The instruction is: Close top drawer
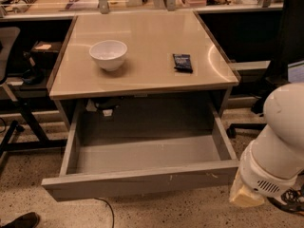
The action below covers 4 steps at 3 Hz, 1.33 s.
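The top drawer (142, 182) is a wide grey metal drawer pulled far out from under the beige tabletop (142, 68). Its inside is empty and its flat front faces me, with small white scuffs right of centre. My gripper is in view. It shows with a white rounded arm segment (278, 151) at the lower right, just beside the drawer's right front corner.
A white bowl (108, 54) and a small dark packet (183, 62) lie on the tabletop. Black chair legs (21, 127) stand at the left, and a chair base (247, 125) at the right. A shoe (21, 220) shows at the bottom left. A cable (108, 210) runs under the drawer.
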Tool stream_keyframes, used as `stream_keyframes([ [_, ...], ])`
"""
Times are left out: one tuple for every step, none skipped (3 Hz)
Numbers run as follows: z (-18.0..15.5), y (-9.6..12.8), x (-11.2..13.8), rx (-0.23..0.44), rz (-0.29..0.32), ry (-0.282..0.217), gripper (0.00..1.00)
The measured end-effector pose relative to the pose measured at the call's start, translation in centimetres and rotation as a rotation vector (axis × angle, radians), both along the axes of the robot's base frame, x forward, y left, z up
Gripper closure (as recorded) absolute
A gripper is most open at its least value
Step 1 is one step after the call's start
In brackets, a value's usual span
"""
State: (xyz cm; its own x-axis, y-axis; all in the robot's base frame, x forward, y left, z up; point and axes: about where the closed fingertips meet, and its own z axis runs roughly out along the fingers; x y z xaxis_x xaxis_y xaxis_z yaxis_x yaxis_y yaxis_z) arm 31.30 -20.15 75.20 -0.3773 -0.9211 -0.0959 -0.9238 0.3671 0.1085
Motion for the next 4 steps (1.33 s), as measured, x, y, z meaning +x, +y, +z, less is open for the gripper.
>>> stream_keyframes([
  [-3.7, 1.0, 0.1, 0.024, -0.022, 0.028, 1.0],
  [-6.2, 1.8, 1.4, 0.037, -0.034, 0.031, 1.0],
  [-7.4, 2.2, 2.8, 0.044, -0.041, 0.022, 1.0],
  [-8.3, 2.4, 4.1, 0.058, -0.054, 0.017, 1.0],
])
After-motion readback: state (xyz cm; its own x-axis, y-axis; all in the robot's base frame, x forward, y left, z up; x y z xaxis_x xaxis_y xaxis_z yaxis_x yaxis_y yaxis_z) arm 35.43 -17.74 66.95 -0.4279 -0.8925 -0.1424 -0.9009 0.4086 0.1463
